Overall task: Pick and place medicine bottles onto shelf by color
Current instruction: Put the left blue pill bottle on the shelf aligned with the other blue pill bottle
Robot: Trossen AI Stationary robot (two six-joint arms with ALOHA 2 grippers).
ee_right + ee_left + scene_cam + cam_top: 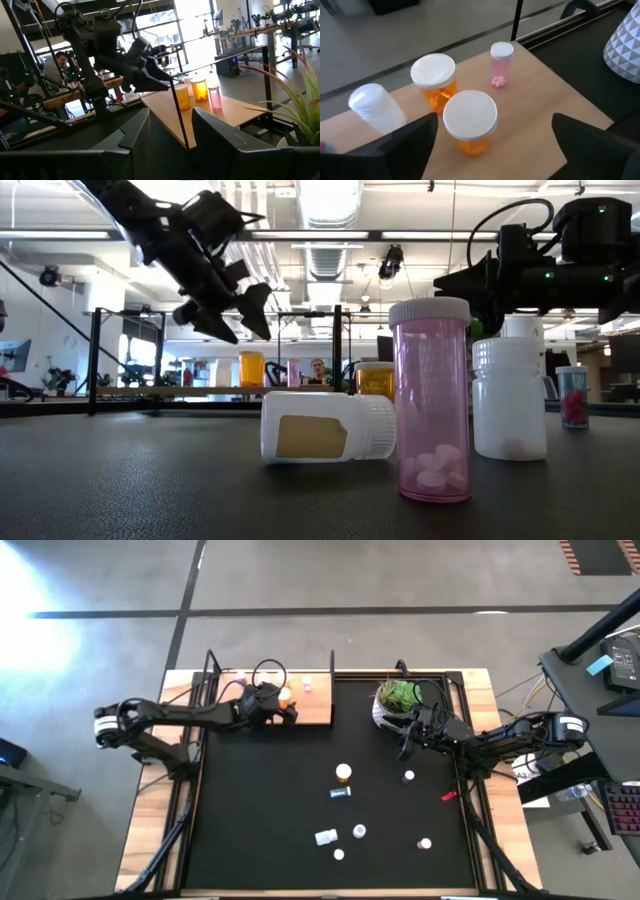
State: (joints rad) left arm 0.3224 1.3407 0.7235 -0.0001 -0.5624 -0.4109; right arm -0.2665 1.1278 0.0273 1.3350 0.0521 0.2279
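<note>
My left gripper [280,703] hangs open over the light-wood shelf [315,712] at the table's far edge. In the left wrist view its fingers [405,145] stand on either side of an upright orange bottle [470,120] without touching it. A second orange bottle [434,80], a pink bottle [501,65] and a white bottle [372,105] also stand on the board. My right gripper [404,745] is open and empty, above the mat beside the plant pot [395,700]. Several more bottles lie or stand on the black mat, among them an orange one [343,774].
Thin black posts [332,665] rise at the shelf's corners. A small red object [449,796] lies on the mat at the right. Bottles near the front edge include a lying white one [320,425], a tall pink one [432,400] and a white one [510,400].
</note>
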